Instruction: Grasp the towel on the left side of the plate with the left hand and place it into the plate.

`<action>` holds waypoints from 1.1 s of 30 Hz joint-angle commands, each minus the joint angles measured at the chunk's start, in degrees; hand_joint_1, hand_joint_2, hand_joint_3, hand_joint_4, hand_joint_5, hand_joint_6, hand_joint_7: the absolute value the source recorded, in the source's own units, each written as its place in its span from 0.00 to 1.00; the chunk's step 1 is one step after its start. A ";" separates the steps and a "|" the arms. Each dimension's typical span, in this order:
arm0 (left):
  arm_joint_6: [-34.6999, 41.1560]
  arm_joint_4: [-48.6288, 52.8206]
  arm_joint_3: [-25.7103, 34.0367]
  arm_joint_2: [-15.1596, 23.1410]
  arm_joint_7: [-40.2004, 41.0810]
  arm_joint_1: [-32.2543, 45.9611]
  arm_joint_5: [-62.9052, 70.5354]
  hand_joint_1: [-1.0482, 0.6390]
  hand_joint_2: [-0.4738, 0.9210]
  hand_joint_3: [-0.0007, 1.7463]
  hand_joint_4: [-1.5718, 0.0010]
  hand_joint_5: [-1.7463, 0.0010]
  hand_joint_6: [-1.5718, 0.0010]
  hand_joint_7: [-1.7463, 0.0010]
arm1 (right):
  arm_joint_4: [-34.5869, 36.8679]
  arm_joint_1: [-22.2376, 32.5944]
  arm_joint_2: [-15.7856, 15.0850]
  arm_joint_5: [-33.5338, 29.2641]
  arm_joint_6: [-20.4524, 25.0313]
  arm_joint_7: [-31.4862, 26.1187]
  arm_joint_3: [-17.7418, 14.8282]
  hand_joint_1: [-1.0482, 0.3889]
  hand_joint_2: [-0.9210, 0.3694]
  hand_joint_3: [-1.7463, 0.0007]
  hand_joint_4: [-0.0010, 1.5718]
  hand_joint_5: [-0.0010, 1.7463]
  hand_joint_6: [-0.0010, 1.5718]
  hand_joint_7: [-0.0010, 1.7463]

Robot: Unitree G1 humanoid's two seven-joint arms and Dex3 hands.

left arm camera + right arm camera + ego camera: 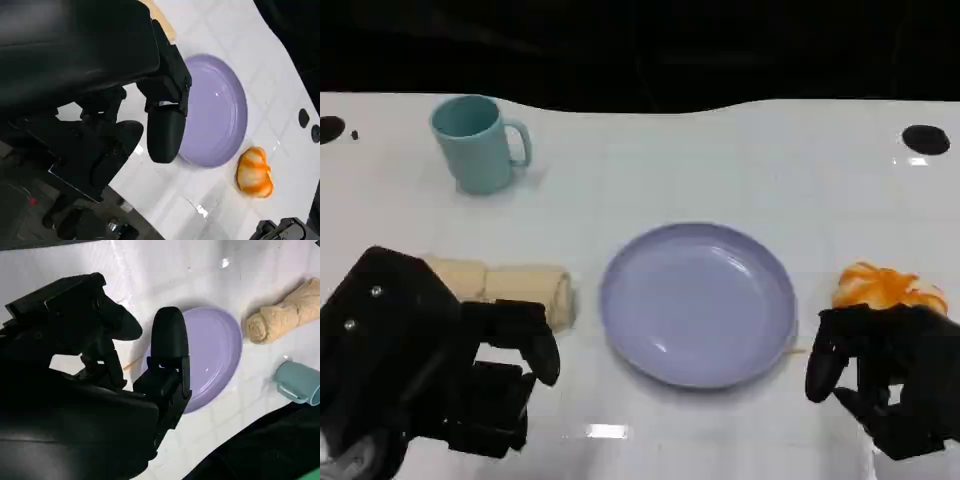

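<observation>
Left hand [470, 380] hovering with fingers apart and holding nothing, just short of the rolled beige towel [515, 287] lying left of the lavender plate [698, 303], right hand [885, 375] hovering empty with spread fingers beside an orange object [885, 287], teal mug [475, 142] standing behind.

I count, on my white table [740, 160]:
- rolled tan towel [515, 288]: one
- lavender plate [697, 303]: one
- teal mug [475, 143]: one
- orange-and-white object [888, 288], kind unclear: one
- black hands: two, the left hand [470, 385] and the right hand [890, 380]
- round black marks on the tabletop: two, one at each far corner
</observation>
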 commanded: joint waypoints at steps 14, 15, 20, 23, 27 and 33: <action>-0.59 0.56 0.12 0.89 0.35 -0.59 0.31 0.61 0.66 0.79 0.48 0.00 0.52 0.08 | -0.13 -0.62 -0.23 -0.06 0.70 0.09 0.05 0.73 0.26 0.40 0.46 0.99 0.44 0.81; -0.36 0.48 0.12 0.84 0.43 -0.62 0.28 0.61 0.66 0.79 0.48 0.00 0.52 0.08 | -0.19 -0.60 -0.16 -0.01 0.86 0.07 0.02 0.73 0.26 0.40 0.45 0.99 0.44 0.81; -0.67 0.63 -0.03 0.93 0.38 -0.68 0.41 0.61 0.66 0.79 0.48 0.00 0.53 0.08 | -0.14 -0.63 -0.12 0.09 0.80 0.06 -0.03 0.74 0.26 0.41 0.45 0.99 0.44 0.81; -0.85 0.83 -0.03 0.91 0.34 -0.74 0.43 0.61 0.66 0.79 0.48 0.00 0.53 0.08 | -0.08 -0.72 -0.14 0.01 0.88 0.05 0.06 0.74 0.25 0.41 0.45 0.99 0.44 0.81; -1.17 0.84 0.00 0.90 0.33 -0.66 0.49 0.61 0.66 0.79 0.49 0.00 0.53 0.08 | 0.07 -0.65 -0.09 0.01 0.47 0.00 0.11 0.74 0.26 0.40 0.45 0.99 0.44 0.81; -2.42 1.46 1.14 0.18 0.23 -0.27 -0.32 0.61 0.69 0.76 0.52 0.00 0.56 0.11 | -0.49 -0.67 -0.07 -0.25 1.09 -0.08 0.34 0.74 0.26 0.40 0.45 0.98 0.44 0.81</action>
